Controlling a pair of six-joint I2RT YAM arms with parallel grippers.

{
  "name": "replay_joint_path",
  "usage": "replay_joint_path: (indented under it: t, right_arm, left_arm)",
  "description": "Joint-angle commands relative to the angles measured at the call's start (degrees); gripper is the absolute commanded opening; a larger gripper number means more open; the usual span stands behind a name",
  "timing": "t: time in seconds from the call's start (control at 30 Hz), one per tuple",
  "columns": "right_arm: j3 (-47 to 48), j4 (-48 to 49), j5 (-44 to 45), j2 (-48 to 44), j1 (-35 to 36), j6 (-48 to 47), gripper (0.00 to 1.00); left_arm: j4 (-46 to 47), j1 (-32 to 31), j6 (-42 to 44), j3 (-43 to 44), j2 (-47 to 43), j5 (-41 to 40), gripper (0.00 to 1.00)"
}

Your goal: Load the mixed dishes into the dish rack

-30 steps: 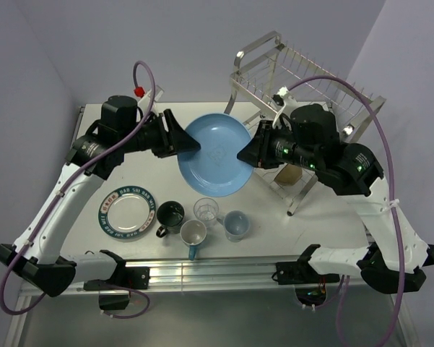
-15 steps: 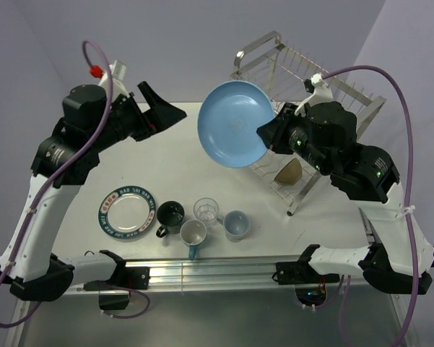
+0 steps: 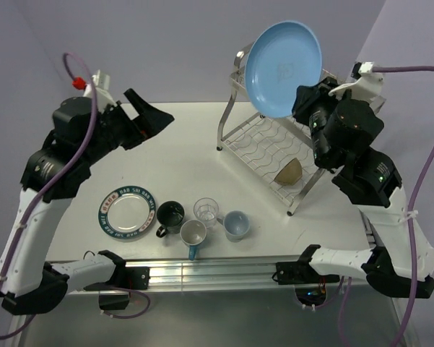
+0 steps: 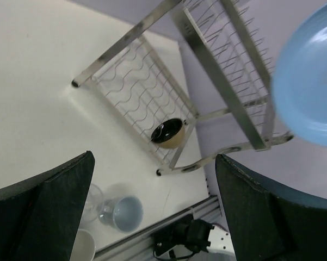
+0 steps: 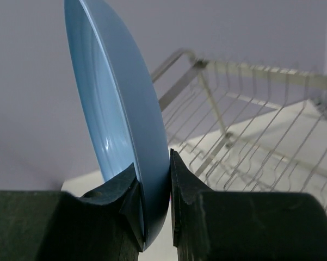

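Observation:
The large light-blue plate (image 3: 283,69) hangs on edge, high over the top tier of the silver dish rack (image 3: 235,108). My right gripper (image 3: 303,101) is shut on its lower rim, and the right wrist view shows the rim pinched between both pads (image 5: 182,179). My left gripper (image 3: 155,108) is open and empty above the table's far left. A tan bowl (image 3: 289,171) lies tipped on the rack's lower tier. On the table stand the white teal-rimmed plate (image 3: 127,210), dark mug (image 3: 170,215), white-and-blue mug (image 3: 193,235), clear glass (image 3: 206,210) and light-blue cup (image 3: 236,225).
The rack's upright prongs (image 5: 245,136) stand just behind and to the right of the held plate. Its slanted legs (image 4: 125,43) reach toward the table's middle. An aluminium rail (image 3: 202,271) with the arm bases runs along the near edge.
The left gripper let go of the blue plate, opened wide and drew back to the left. The right gripper carried the plate up and right, from the table's middle to above the rack.

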Motion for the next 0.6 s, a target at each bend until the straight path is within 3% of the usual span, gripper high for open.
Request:
replay_joint_path:
  t: [0.0, 0.07, 0.1, 0.13, 0.17, 0.2, 0.23, 0.27, 0.3, 0.33, 0.37, 0.4, 0.57]
  right_arm:
    - [-3.56, 27.5, 16.79, 0.04, 1.19, -15.47, 0.0]
    - [-8.11, 40.8, 22.71, 0.75, 2.24, -25.76, 0.0]
    - [-9.97, 58.36, 26.57, 1.71, 2.68, -38.88, 0.0]
    - [-11.99, 68.8, 27.82, 2.5, 2.95, -46.23, 0.0]
    - [-14.01, 77.34, 28.62, 5.47, 3.12, -59.96, 0.0]
    - [-13.86, 91.44, 29.24, 7.5, 3.13, -66.37, 0.0]
    - [-13.33, 99.15, 29.59, 9.69, 3.13, -72.61, 0.0]
    - [-11.24, 106.71, 29.51, 14.93, 3.39, -87.29, 0.0]
    - [-9.48, 122.88, 28.98, 18.03, 3.74, -95.61, 0.0]
    - [-6.76, 130.44, 28.02, 21.2, 4.18, -103.18, 0.0]
    - [0.49, 136.0, 25.4, 28.1, 4.62, -116.31, 0.0]
    - [3.69, 136.75, 24.68, 30.96, 5.06, -120.01, 0.0]
    - [14.51, 136.84, 22.83, 37.48, 6.9, -123.99, 0.0]
  left_arm:
    - [-3.11, -0.12, -1.03, -0.48, 2.19, 2.94, 0.99]
    - [-4.26, -0.12, -0.86, 0.14, 2.63, 3.12, 0.99]
    - [-5.48, -0.12, -0.86, 0.32, 2.9, 3.47, 0.99]
    - [-6.1, -0.12, -0.77, 0.23, 2.99, 3.56, 0.99]
    - [-6.89, -0.03, -0.77, 0.32, 3.08, 3.82, 0.99]
    - [-8.29, -0.03, -0.77, 0.4, 3.34, 4.08, 0.99]
    - [-8.92, -0.03, -0.51, 0.49, 3.34, 4.35, 0.99]
    - [-9.62, -0.03, -0.25, 0.58, 3.43, 4.43, 0.99]
    - [-10.24, -0.03, 0.1, 1.28, 3.69, 4.35, 0.99]
    - [-11.63, -0.12, 0.28, 1.81, 3.95, 4.17, 0.99]
    - [-12.26, -0.03, 0.89, 2.25, 4.13, 4.08, 0.99]
    - [-12.87, -0.12, 1.07, 3.03, 4.74, 4.08, 0.99]
    - [-13.76, -0.03, 1.43, 3.04, 5.62, 5.93, 0.99]
